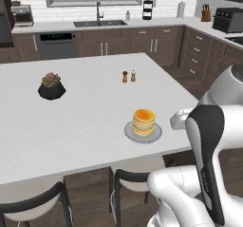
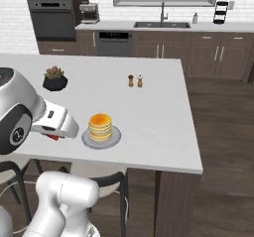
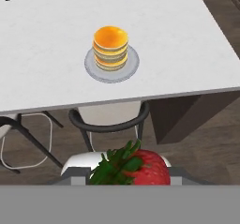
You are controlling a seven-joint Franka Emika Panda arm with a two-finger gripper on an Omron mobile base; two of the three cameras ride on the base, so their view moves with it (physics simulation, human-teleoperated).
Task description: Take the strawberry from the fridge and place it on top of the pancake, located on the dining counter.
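In the left base view, the big white flat table (image 1: 71,121) fills the middle. A stack of round golden pancakes (image 1: 144,122) sits on a small grey plate (image 1: 130,133) near the front edge of the table. The white robot arm (image 1: 209,145) rises just to the right of the plate. Farther back stand two tiny brown shakers (image 1: 128,76), and off to the left sits a black pot with a small green plant (image 1: 51,87). Stools with white seats and black backs (image 1: 128,178) are tucked under the front edge.

In the right base view, the gripper (image 2: 51,133) is at the left, high up, just off the front edge of the table. A bit of the bright red strawberry (image 2: 52,136) peeks out under the gripper. The pancakes (image 2: 100,127) on the plate (image 2: 114,138) are just to the right of the gripper. The black pot (image 2: 54,80) is behind the gripper, and the shakers (image 2: 135,81) are farther back and to the right.

In the hand view, the strawberry (image 3: 136,168), with its green leaves, sits right at the gripper at the bottom. The gripper is closed around the strawberry, holding it. The pancakes (image 3: 111,47) and the plate (image 3: 91,70) lie ahead of the gripper on the table (image 3: 47,54). The strawberry is apart from the pancakes, out past the table edge, above a stool (image 3: 110,122) and the brown wood floor (image 3: 206,148).
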